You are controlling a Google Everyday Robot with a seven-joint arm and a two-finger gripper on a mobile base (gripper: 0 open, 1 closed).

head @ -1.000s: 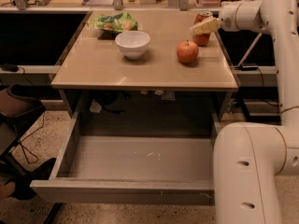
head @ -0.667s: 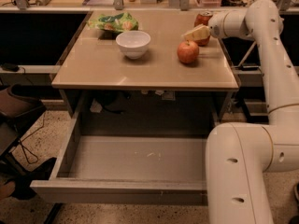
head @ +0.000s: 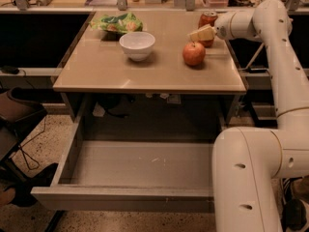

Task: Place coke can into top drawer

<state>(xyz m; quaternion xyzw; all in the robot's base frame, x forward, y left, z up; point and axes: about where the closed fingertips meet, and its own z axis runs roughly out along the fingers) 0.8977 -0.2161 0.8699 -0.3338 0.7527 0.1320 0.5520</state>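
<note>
The coke can [head: 208,19] stands upright on the tan tabletop at the back right, red with a silver top. My gripper [head: 202,34] is right in front of it, at its lower left, and covers part of it. I cannot tell whether it touches the can. The top drawer [head: 126,197] is pulled fully out below the tabletop. Its scuffed grey floor [head: 145,166] is bare.
A red apple [head: 193,53] sits just in front of the gripper. A white bowl [head: 137,44] stands mid-table and a green snack bag [head: 116,23] lies behind it. My white arm [head: 282,81] and base [head: 246,178] fill the right side, beside the drawer.
The gripper has moved a little left and down in front of the can, and the arm has swung further into view on the right. The can, apple and bowl have not moved.
</note>
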